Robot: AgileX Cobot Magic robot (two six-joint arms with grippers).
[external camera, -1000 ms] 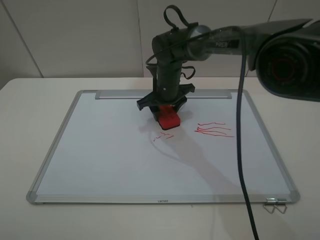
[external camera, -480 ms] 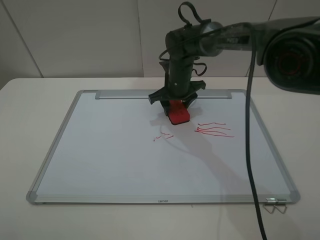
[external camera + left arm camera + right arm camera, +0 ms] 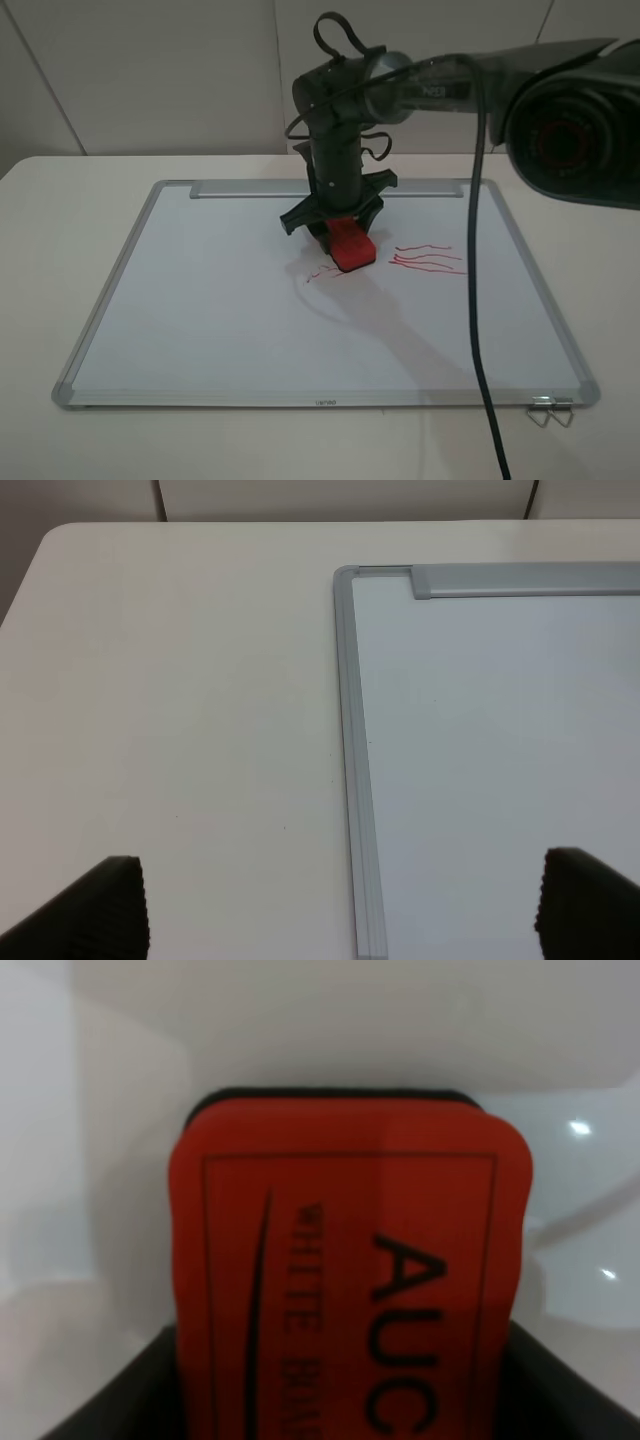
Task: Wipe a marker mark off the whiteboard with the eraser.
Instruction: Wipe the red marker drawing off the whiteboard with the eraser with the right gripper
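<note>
While my right gripper (image 3: 335, 225) is clamped on the eraser (image 3: 350, 247), with the red block filling the right wrist view and both jaws tight against its sides, my worry begins in the grip itself. The eraser sits tilted, front edge lowest. I cannot tell whether the felt lies flat on the whiteboard (image 3: 200, 300) or only one edge meets it. An edge-only pass would likely smear the ink instead of lifting it, and pressing hard at that angle could twist the block in my jaws.

Just beside that leading edge, toward the front of the board, lies the marker mark (image 3: 325, 272), a few short red strokes. If my stroke runs too short, or off to one side, some of them would survive.

A little farther to the right are the wavy red lines (image 3: 428, 260), which are not mine to clear. A wide sideways swing would cut into them.

Farther off, the board lies loose on the table (image 3: 60, 200), so a heavy push could slide it. My left gripper (image 3: 345, 910) hangs wide open and empty off to the side of the board, bracing nothing.
</note>
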